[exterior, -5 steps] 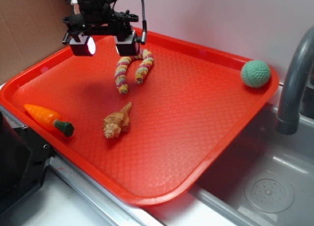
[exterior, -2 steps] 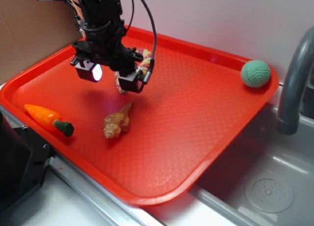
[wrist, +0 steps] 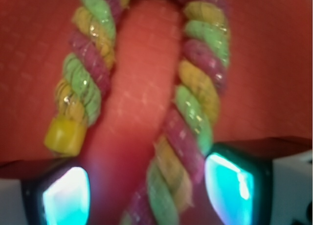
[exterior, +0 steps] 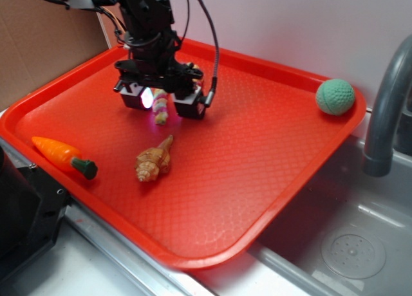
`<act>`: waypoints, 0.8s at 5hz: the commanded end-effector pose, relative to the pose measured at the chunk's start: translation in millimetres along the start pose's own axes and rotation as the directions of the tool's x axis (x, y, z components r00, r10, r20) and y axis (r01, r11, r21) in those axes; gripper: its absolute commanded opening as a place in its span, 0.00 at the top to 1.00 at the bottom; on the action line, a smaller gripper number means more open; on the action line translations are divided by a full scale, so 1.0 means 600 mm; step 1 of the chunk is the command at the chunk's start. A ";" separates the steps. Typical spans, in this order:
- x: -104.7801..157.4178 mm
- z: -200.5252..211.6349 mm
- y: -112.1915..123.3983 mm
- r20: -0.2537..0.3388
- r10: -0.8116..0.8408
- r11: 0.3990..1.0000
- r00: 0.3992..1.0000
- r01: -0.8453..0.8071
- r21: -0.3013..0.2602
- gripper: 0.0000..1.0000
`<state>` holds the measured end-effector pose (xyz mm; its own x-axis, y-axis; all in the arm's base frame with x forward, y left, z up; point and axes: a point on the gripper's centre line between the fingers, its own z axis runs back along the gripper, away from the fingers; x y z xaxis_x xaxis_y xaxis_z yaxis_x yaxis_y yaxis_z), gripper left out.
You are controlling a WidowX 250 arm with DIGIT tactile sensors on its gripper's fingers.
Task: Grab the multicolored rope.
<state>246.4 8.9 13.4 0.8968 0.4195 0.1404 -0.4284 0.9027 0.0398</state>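
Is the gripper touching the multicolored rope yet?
Cannot tell. In the wrist view the multicolored rope runs between the open gripper pads, close to the right one, but blur hides any contact.

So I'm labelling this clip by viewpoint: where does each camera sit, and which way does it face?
Exterior: raised off the red plastic tray's near corner, looking down across it; shows the black arm and gripper.
Wrist: on the gripper, facing straight down; only two glowing fingertips show.
Shared: the yellow, pink and green braided rope, between the open jaws.
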 end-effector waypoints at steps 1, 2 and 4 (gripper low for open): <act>-0.022 0.031 0.016 -0.008 0.020 0.998 1.000 -0.020 0.051 1.00; -0.041 0.106 0.021 0.025 0.033 0.998 0.999 -0.035 0.051 1.00; -0.003 0.264 0.055 0.226 -0.012 0.993 0.974 0.037 -0.109 1.00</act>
<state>211.3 13.6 156.9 0.8708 0.3772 0.3153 -0.3831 0.9226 -0.0456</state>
